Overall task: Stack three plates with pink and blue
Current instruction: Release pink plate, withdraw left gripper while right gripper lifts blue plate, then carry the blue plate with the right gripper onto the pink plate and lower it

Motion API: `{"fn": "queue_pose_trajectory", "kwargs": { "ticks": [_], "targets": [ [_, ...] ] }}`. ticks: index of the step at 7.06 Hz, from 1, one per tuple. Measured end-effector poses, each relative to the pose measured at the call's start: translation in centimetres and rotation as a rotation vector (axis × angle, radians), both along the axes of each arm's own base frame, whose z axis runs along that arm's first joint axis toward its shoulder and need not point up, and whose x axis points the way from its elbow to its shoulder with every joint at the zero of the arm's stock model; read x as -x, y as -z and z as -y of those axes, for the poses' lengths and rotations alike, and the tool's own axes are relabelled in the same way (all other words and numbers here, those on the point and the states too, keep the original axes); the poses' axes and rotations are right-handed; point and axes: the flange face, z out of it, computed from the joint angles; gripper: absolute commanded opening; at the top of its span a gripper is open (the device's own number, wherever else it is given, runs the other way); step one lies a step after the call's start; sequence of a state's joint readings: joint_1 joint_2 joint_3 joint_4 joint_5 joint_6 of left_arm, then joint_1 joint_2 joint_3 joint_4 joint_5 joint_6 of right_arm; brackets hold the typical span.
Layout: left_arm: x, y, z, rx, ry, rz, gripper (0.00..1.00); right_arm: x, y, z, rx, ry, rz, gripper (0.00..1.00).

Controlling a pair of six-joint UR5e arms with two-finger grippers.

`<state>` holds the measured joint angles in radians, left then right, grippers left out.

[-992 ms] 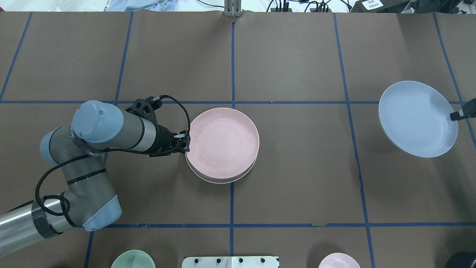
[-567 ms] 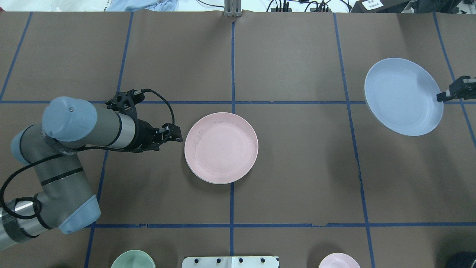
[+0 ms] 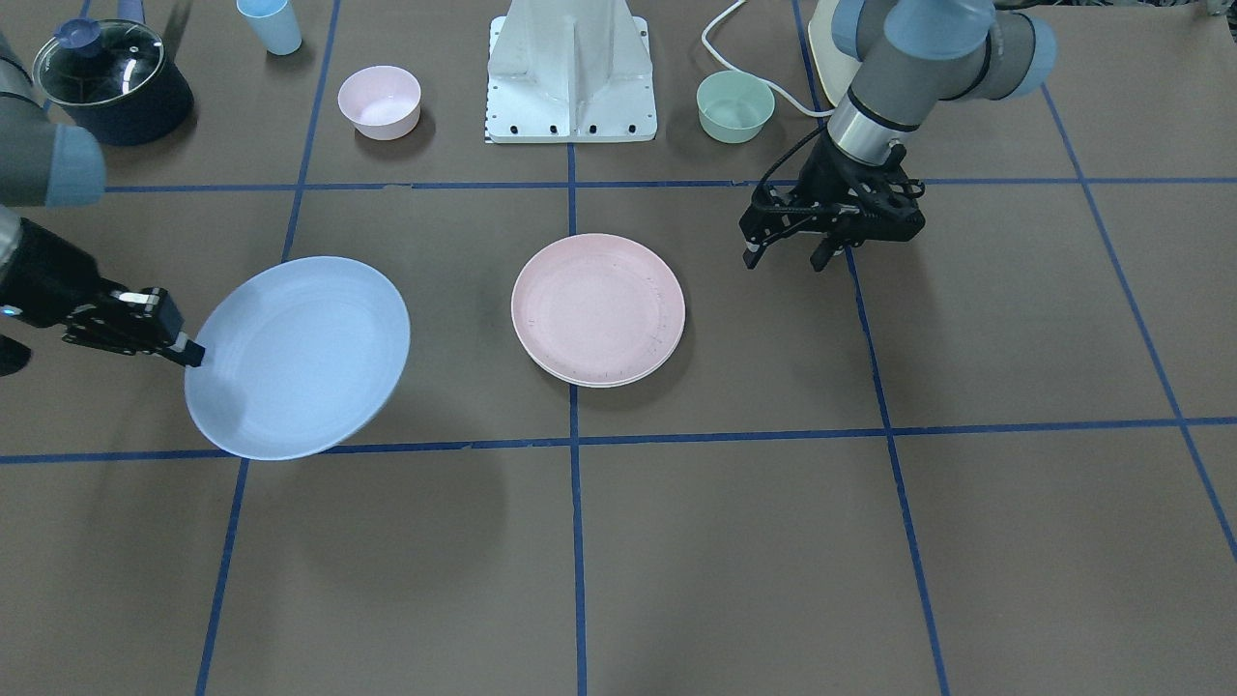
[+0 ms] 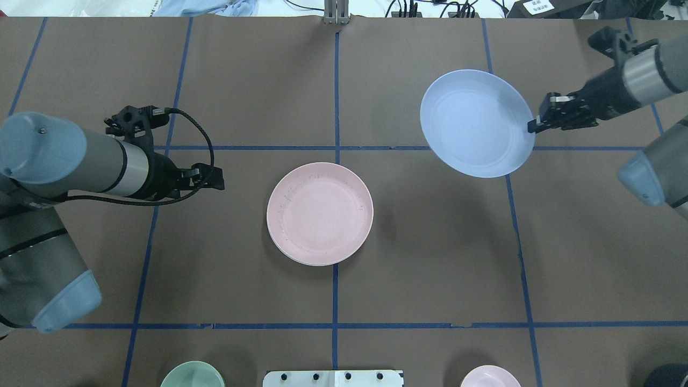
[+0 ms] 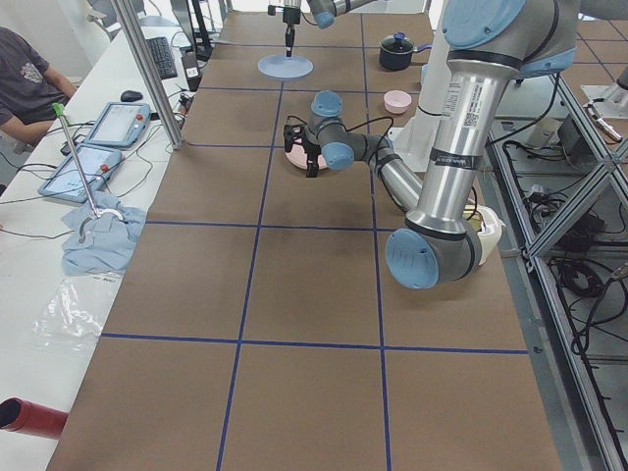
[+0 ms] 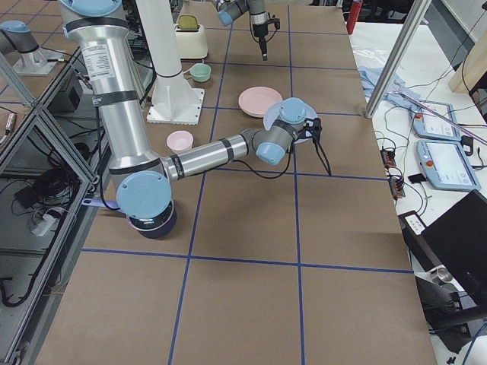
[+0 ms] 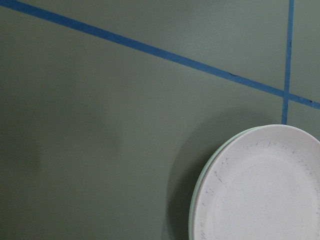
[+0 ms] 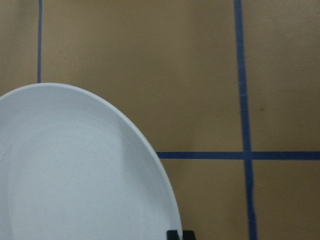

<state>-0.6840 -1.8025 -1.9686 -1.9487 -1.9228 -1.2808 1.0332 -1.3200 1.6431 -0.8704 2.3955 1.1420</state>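
The pink plate [image 4: 320, 213] lies at the table's middle on top of the cream plate [image 3: 604, 384], of which only a thin rim shows. Both also show in the left wrist view, the pink plate [image 7: 260, 190] at lower right. My left gripper [image 4: 217, 180] is open and empty, apart from the stack on its left side; it is on the right in the front view [image 3: 785, 261]. My right gripper [image 4: 532, 128] is shut on the rim of the light blue plate [image 4: 477, 122] and holds it tilted above the table, right of the stack and farther from the base.
A small green bowl [image 3: 735, 106] and a small pink bowl [image 3: 379, 101] stand beside the robot base [image 3: 572, 68]. A dark pot with a glass lid [image 3: 111, 77] and a blue cup [image 3: 270, 24] stand at the right arm's side.
My left gripper let go of the pink plate on the cream one and drew back to the left. My right arm carried the blue plate up and leftward toward the middle.
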Motion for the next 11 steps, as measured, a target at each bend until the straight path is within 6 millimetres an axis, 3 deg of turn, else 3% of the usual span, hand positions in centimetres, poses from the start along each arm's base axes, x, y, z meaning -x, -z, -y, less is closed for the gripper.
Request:
{"fn": "queue_pose_trajectory", "kwargs": {
  "ticks": [3, 5, 8, 11],
  "targets": [
    [9.8, -5.0, 4.0, -0.137, -0.043, 0.149, 1.00, 12.0, 6.4, -2.5, 0.026, -0.035, -0.018, 0.00],
    [16.0, -8.8, 5.7, -0.208, -0.070, 0.239, 1.00, 18.1, 9.9, -5.3, 0.038, -0.056, -0.036, 0.00],
    [17.6, -10.3, 6.3, -0.219, -0.081, 0.268, 1.00, 24.3, 12.6, -9.6, 0.029, -0.061, -0.081, 0.00],
    [17.7, -10.6, 6.4, -0.215, -0.081, 0.271, 1.00, 26.6, 13.6, -12.0, 0.022, -0.050, -0.112, 0.00]
  ]
}}
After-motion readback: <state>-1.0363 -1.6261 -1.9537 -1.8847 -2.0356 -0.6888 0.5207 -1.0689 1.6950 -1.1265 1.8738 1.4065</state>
